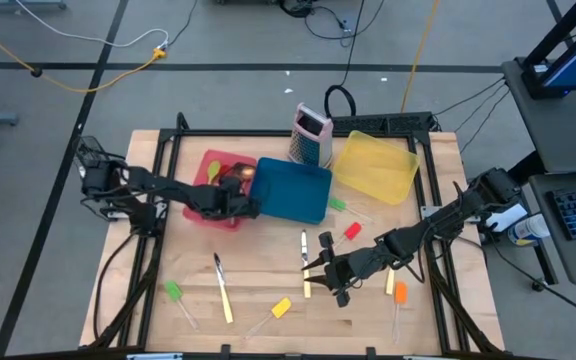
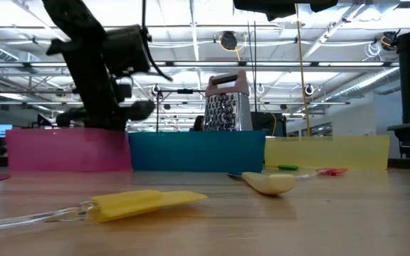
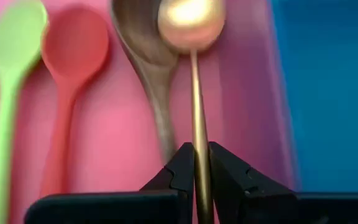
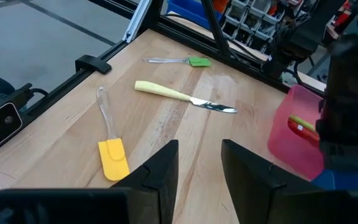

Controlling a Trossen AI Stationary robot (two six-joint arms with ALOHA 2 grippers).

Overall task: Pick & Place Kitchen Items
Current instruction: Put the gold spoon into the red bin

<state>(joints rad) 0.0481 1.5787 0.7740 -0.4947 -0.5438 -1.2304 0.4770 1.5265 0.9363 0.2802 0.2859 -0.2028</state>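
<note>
Hiding spoon (image 3: 192,25) handle: left gripper (image 3: 196,163)

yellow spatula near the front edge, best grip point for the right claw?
Grip the yellow spatula on its clear handle, coming from above with the fingers across it. It lies flat and alone on the wood; the handle is slim and straight, the blade wide and flat. The right claw is open and empty.

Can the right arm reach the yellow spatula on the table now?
Probably yes. The right gripper is open and empty, and the yellow spatula lies on bare wood; a knife lies nearer.
</note>
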